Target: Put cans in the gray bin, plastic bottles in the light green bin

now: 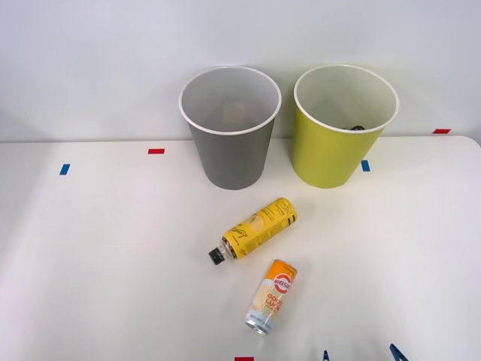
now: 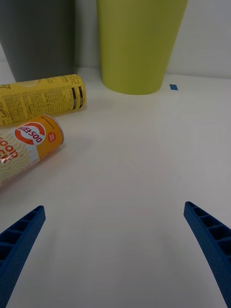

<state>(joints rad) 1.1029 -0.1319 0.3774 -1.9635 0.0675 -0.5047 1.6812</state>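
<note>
An orange-and-cream can [image 1: 272,295] [image 2: 30,144] lies on its side on the white table, near the front. Just behind it lies a yellow plastic bottle [image 1: 255,229] [image 2: 43,97] with its black cap pointing left and forward. The gray bin [image 1: 230,128] [image 2: 38,38] and the light green bin [image 1: 344,126] [image 2: 139,43] stand upright side by side at the back. My right gripper [image 1: 361,355] [image 2: 114,207] is open low at the table's front edge, to the right of the can, with nothing between its fingers.
A small dark thing [image 1: 357,126] shows just inside the light green bin's front rim. Red and blue tape marks [image 1: 155,151] dot the table [image 1: 98,248]. A white wall stands right behind the bins.
</note>
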